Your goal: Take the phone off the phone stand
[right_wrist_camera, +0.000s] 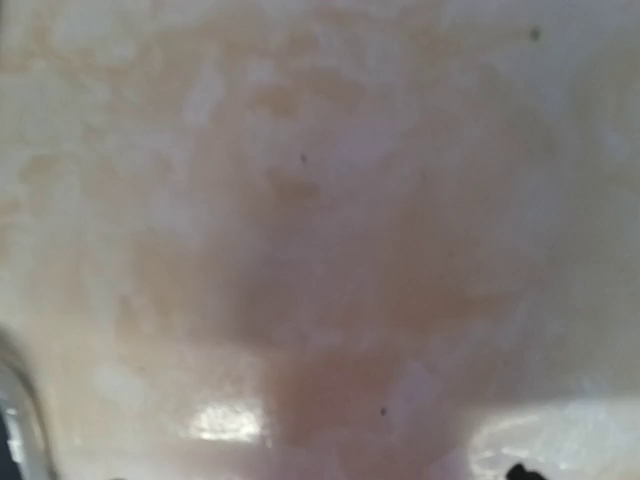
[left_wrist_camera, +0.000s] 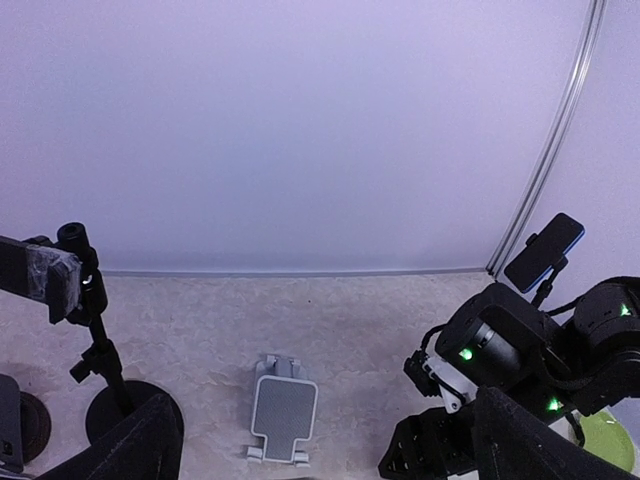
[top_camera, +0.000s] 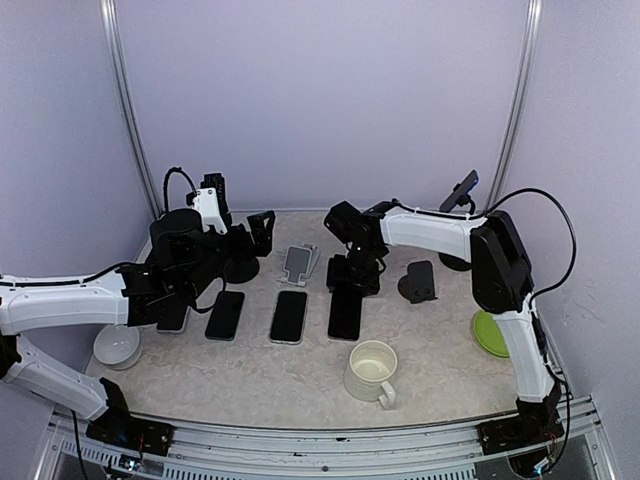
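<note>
Behind the right arm (top_camera: pixel 440 232), a slim dark rectangular phone (left_wrist_camera: pixel 545 252) is sitting clamped atop a black pole stand (top_camera: pixel 455 263): likely stiff, slick, best pinched by its edges. Meanwhile the left fingers (left_wrist_camera: pixel 140 445) are resting spread; the right fingers (top_camera: pixel 352 283), I cannot tell.

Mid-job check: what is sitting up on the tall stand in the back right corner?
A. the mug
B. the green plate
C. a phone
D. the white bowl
C: a dark phone sits tilted at the top of the tall stand in the back right corner, well above the tabletop. It shows in both the top and left wrist views.
</note>
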